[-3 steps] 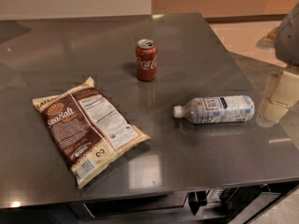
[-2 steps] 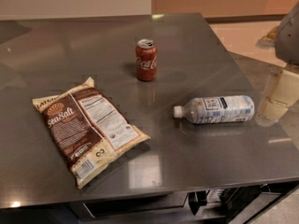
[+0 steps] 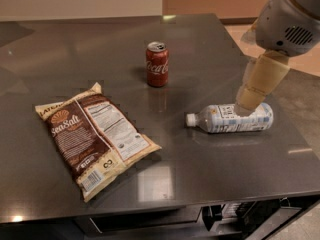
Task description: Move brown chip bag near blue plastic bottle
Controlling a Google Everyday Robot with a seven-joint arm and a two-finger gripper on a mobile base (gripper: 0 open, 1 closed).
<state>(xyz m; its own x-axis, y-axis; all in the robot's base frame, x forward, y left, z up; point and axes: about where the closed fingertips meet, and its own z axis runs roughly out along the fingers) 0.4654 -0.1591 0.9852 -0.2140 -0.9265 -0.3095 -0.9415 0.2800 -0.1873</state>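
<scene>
Camera view: the arm has swung in from the right edge of the frame since a second ago. The end effector now hangs right of centre, its cream tip overlapping the blue plastic bottle. Wide or narrow: can't tell from this angle, and nothing appears to be held.

Nothing else has moved. My read is that the reach has only started and is on the wrong side for now; it has to cross left to the bag, so the task is barely begun.

The brown chip bag lies flat in the lower left on the table, well apart from the bottle. It has a dark brown panel with white "Sea Salt" lettering, a white nutrition label, cream crinkly edges, and sits skewed to the table edge. The bottle lies on its side, white cap pointing left. A red Coke can stands upright at upper centre.
</scene>
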